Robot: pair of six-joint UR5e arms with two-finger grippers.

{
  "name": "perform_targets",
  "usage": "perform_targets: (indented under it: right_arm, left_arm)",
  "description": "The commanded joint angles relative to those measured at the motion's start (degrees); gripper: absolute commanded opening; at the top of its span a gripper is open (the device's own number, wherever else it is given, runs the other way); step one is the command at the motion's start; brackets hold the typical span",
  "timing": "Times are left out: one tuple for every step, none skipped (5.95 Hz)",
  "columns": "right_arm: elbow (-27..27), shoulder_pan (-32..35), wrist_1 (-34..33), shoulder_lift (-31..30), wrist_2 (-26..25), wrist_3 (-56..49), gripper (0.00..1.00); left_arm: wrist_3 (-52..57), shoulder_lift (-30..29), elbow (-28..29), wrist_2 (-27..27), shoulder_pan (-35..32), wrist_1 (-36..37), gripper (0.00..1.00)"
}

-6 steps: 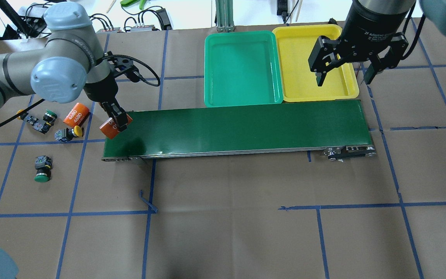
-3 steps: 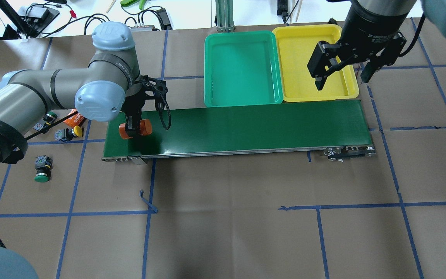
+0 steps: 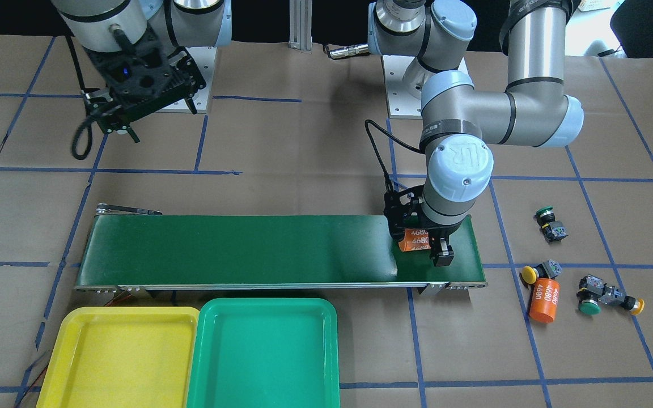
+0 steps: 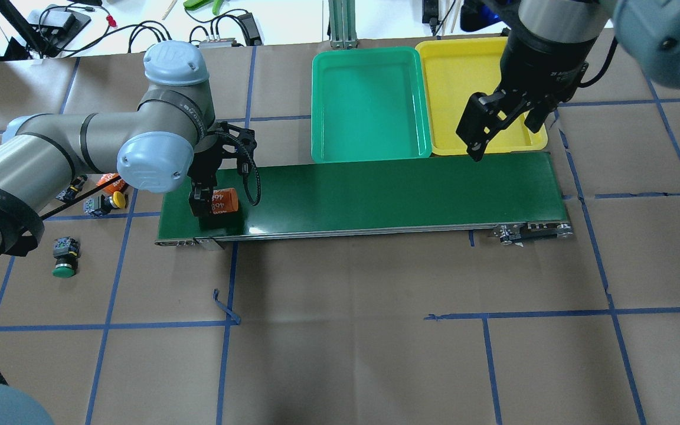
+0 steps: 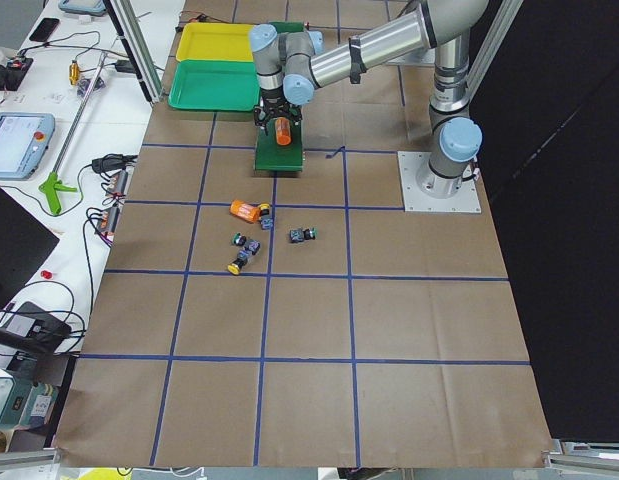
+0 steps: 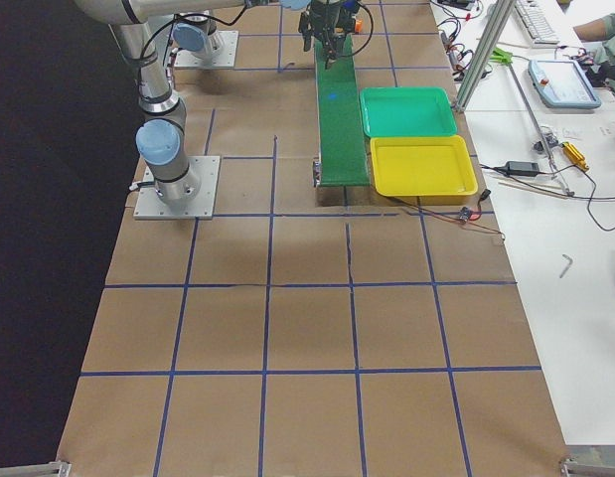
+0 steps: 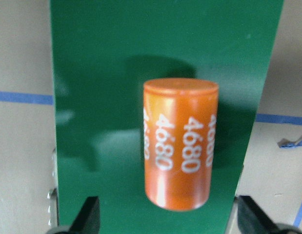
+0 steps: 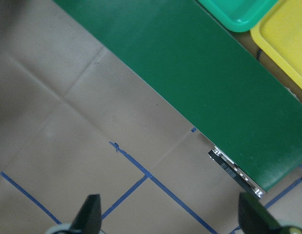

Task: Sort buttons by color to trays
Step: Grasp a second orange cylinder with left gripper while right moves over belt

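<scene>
Exterior front-facing: buttons (image 3: 550, 224), green- or yellow-capped, lie scattered on paper (image 3: 304, 141).

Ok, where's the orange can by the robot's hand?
In the overhead view the orange can lies on its side at the left end of the dark green belt, on the robot's left side, right by the open left gripper.
</scene>
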Motion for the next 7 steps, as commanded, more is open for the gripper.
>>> perform_targets:
  right_arm:
    - [1.56, 2.56, -0.16, 0.18, -0.67, -11.12, 1.0]
    - [1.83, 2.82, -0.25, 0.53, -0.59, -25.37, 1.0]
    - [2.0, 2.91, -0.34, 0.79, -0.67, -32.56, 1.0]
    - [2.09, 2.91, -3.13, 2.71, -0.76, -38.46, 1.0]
    - [3.66, 2.91, -8.72, 3.43, -0.85, -44.18, 1.0]
    - [6.98, 2.91, -12.69, 3.52, -0.76, -47.1, 1.0]
    - [8.41, 2.91, -17.35, 3.7, -0.76, -46.96, 1.0]
  left_arm:
    - [-10.0, 0.92, 0.78, -1.81, 10.43, 2.03, 0.97]
    - [-13.45, -0.31, 2.35, -4.78, 16.34, 2.83, 0.97]
    - [-16.88, -2.67, 5.15, -4.72, 17.1, 5.71, 0.97]
    - [-23.26, -6.0, 7.35, -4.64, 17.97, 9.39, 0.97]
    - [-26.02, -8.9, 8.42, -4.72, 19.64, 11.17, 0.97]
    - [-25.96, -12.85, 8.95, -4.72, 21.48, 14.67, 0.97]
    - [-25.44, -14.98, 7.04, -4.81, 23.32, 18.97, 0.97]
